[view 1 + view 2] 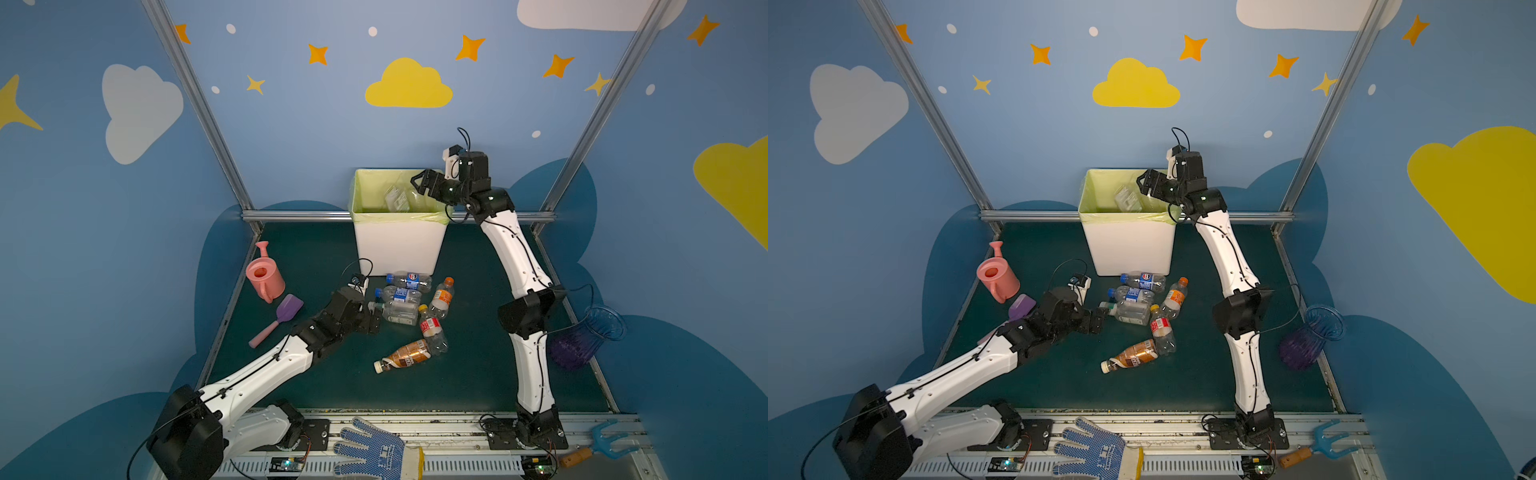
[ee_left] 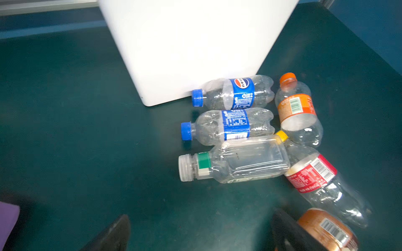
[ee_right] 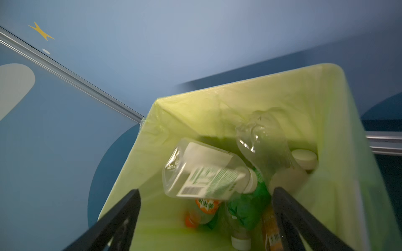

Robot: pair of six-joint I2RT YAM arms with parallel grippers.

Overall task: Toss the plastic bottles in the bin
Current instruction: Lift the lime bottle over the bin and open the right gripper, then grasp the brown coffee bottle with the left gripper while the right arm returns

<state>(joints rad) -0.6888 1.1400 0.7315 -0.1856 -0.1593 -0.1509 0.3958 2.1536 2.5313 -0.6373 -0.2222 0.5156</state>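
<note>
Over the bin (image 1: 399, 217) rim, right gripper (image 1: 419, 183) jaws spread wide, empty, clear bottle (image 3: 204, 173) inside below; left gripper (image 1: 376, 319) jaws wide, empty, beside six plastic bottles (image 1: 401, 311) on open tabletop (image 1: 316, 374)

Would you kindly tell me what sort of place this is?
Probably a robot test booth decorated like a nursery: blue wall panels painted with a yellow cloud and orange stars, aluminium frame posts, and a left arm and right arm bolted to a front rail.
</note>
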